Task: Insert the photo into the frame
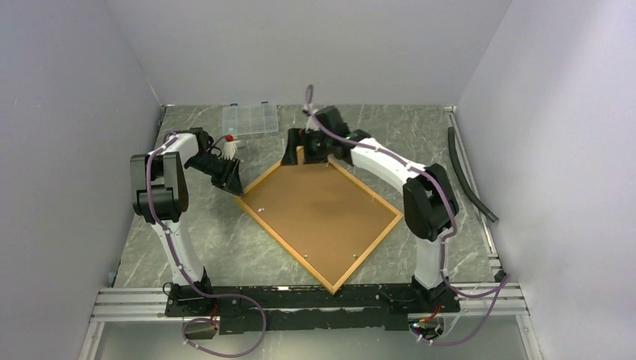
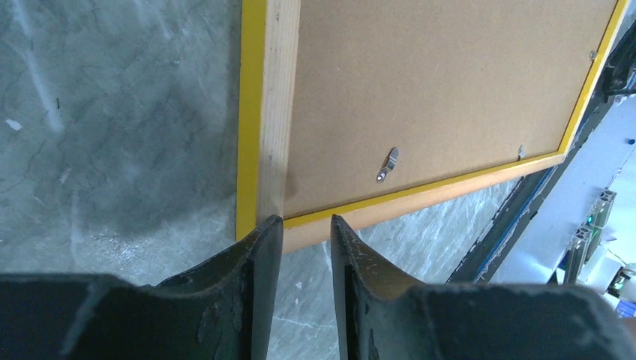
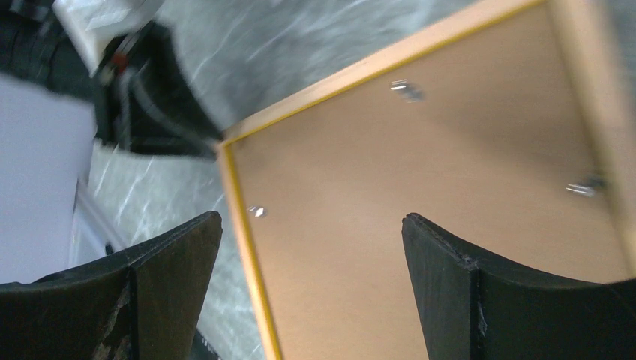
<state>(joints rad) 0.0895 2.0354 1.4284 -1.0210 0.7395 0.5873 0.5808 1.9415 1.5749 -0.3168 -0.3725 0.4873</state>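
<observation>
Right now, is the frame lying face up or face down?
Face down. The frame shows its plain wood back, with the brown backing board and small metal clips facing up.

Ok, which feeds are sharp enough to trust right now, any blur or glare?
Left wrist: sharp, frame grain and clip crisp, dim shadow on the table beside the corner. Right wrist: motion-blurred, clips smeared. Top: evenly lit, clear, no harsh glare.
</observation>
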